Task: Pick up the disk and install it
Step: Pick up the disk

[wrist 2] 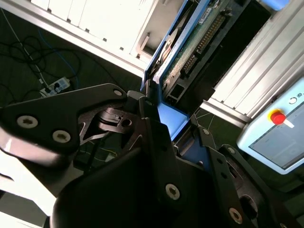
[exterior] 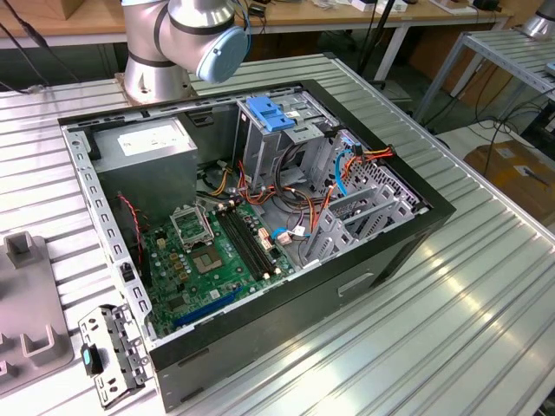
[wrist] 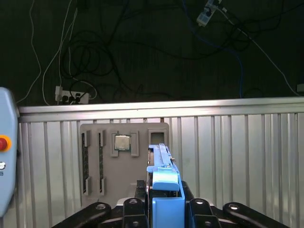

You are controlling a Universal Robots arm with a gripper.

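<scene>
With the jaws clamped on the blue carrier of the disk (wrist: 165,187), held edge-up above the bench (wrist: 237,152), a firm, square grip seems to matter most; the first wrist view shows the grey parts tray (wrist: 92,133) beneath, the exterior view the open computer case (exterior: 347,286).

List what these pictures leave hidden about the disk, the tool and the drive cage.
Disk: its far end is cut off by the second wrist view's top edge.
Tool: in the first wrist view the disk itself hides where it grips.
Drive cage: in the exterior view its walls hide whether a bay is free.
Arm: cut off above its base by the exterior view's top edge.
</scene>
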